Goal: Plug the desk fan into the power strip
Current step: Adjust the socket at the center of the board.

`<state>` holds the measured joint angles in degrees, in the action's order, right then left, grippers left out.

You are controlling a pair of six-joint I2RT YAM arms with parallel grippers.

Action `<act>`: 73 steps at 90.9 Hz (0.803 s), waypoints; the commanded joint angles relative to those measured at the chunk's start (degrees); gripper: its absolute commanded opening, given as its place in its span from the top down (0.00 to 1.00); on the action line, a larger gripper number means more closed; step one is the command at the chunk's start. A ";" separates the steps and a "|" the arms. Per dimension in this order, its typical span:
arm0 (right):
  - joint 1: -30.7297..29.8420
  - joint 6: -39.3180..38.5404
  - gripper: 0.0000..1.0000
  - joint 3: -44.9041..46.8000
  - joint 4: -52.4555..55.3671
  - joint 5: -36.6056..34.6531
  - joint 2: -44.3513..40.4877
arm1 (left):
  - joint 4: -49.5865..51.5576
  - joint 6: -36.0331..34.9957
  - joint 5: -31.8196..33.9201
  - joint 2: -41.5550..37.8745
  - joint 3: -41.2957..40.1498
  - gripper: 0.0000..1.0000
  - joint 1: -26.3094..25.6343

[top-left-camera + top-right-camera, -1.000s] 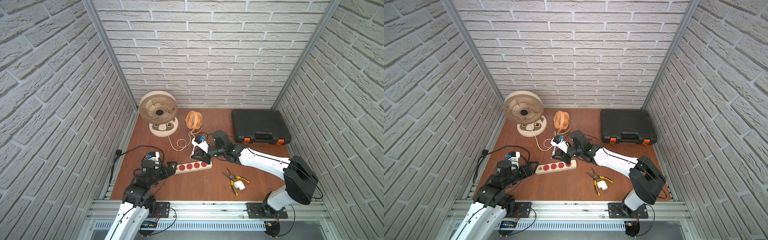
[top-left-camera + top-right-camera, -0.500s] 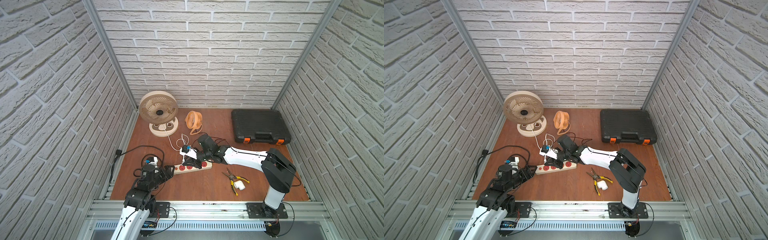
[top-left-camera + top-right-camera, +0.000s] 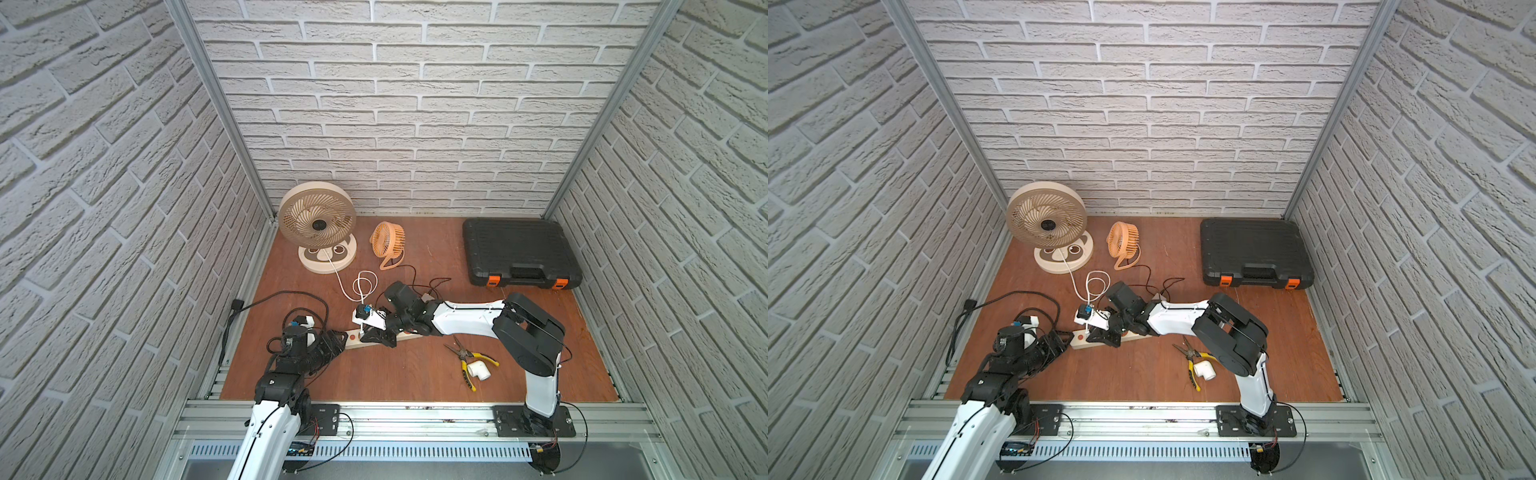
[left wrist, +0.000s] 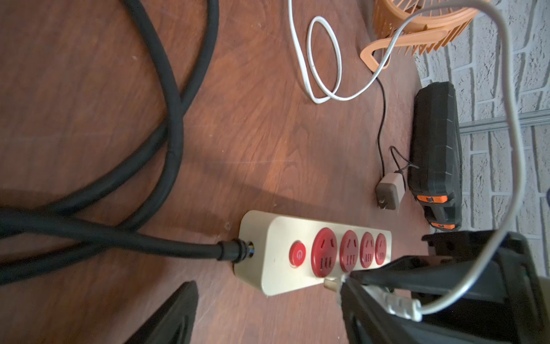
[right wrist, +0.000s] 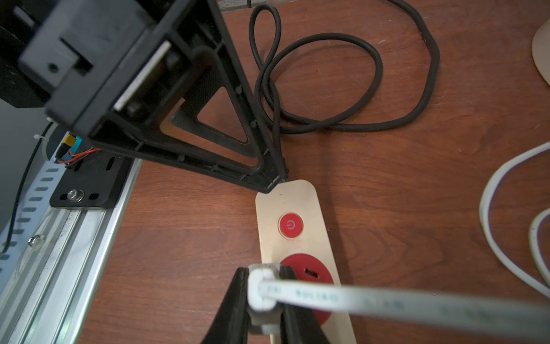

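Note:
The desk fan [image 3: 317, 224] [image 3: 1047, 224], beige and round, stands at the back left. Its white cord [image 3: 361, 286] runs to a white plug [image 5: 262, 289]. My right gripper [image 5: 263, 297] [image 3: 365, 334] [image 3: 1090, 334] is shut on that plug. The plug hangs at the side edge of the power strip [image 5: 297, 202] [image 4: 276, 235] [image 3: 411, 334], by the red socket [image 5: 309, 271] nearest the button. A bare prong [image 4: 330, 283] shows beside the strip. My left gripper [image 4: 269, 295] [image 3: 336, 338] [image 3: 1065, 336] is open at the strip's cord end. Neither of its fingertips [image 5: 272, 184] touches the strip's corner.
A small orange fan [image 3: 388, 241] stands by the desk fan; its thin black cord ends in a grey adapter [image 4: 390, 193] lying loose. A black tool case [image 3: 519, 253] fills the back right. Yellow-handled pliers [image 3: 469, 357] and a white pipe elbow [image 3: 604, 370] lie front right. The strip's thick black cord [image 5: 372, 89] loops at the left.
My right arm has brought the plug down from behind the strip's middle to the socket by the button. The left jaws have narrowed a little and stay at the cord end.

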<state>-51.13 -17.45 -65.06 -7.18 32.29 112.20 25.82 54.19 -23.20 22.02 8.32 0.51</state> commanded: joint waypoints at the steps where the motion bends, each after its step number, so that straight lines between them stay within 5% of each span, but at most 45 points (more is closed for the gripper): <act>1: -0.20 -1.07 0.97 -1.76 -2.50 -0.65 0.73 | -6.66 0.12 -2.61 1.61 -1.59 0.20 1.33; 44: 2.91 3.82 0.97 -0.47 -10.25 1.59 2.15 | -17.41 -2.71 -4.98 15.15 -0.49 0.20 6.69; 73: 3.34 2.04 0.97 -1.75 -6.64 3.02 5.06 | -14.68 -4.40 -7.09 14.44 2.39 0.19 8.60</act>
<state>-47.42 -15.00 -66.37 -13.47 33.47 115.37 12.03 51.42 -28.82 38.22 8.56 8.62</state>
